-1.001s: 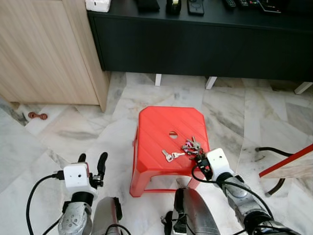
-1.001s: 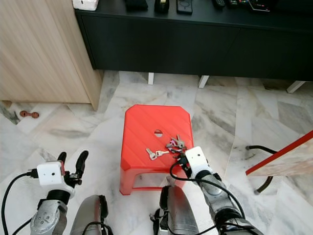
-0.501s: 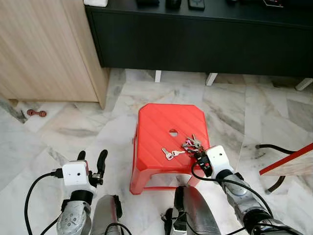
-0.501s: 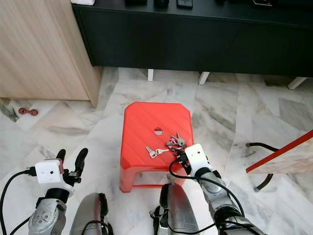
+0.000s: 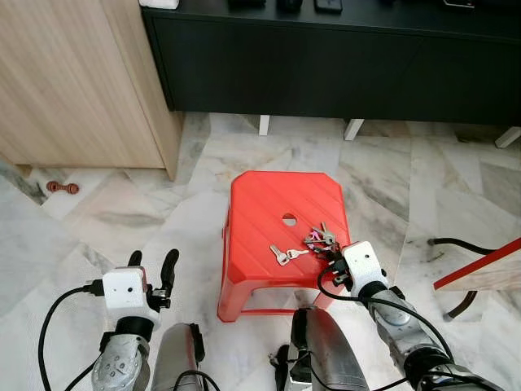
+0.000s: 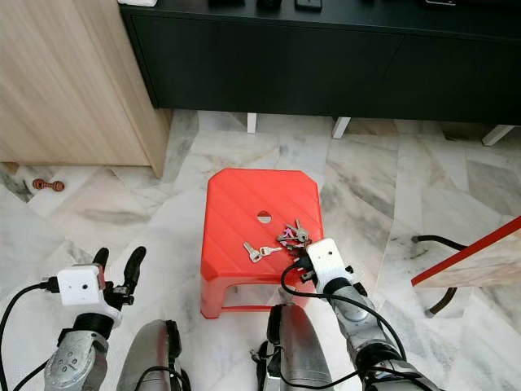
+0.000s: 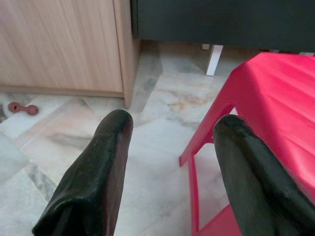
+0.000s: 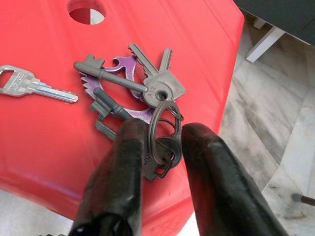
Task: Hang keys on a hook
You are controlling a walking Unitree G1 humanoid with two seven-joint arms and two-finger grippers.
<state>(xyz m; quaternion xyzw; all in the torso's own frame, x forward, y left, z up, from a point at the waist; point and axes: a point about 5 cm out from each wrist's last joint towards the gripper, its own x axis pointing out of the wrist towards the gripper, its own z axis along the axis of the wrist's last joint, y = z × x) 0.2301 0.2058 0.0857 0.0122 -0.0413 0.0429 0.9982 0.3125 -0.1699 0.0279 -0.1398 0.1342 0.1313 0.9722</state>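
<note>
A bunch of keys on a metal ring lies near the right edge of a red plastic stool. Two silver keys lie just to its left. My right gripper sits at the stool's right front corner. In the right wrist view its two black fingers stand on either side of the key ring, not yet shut on it, while the keys still rest on the stool. Low on the left, my left gripper is held open beside the stool and holds nothing.
A long black cabinet on white feet runs along the back. A light wooden cupboard stands at the left, with a small brown object on the marble floor beside it. A red-edged board and a bent black tube leg are at the right.
The view has shifted a little downward. My right gripper has stayed at the bunch of keys, edging slightly closer. The left arm has not moved.
</note>
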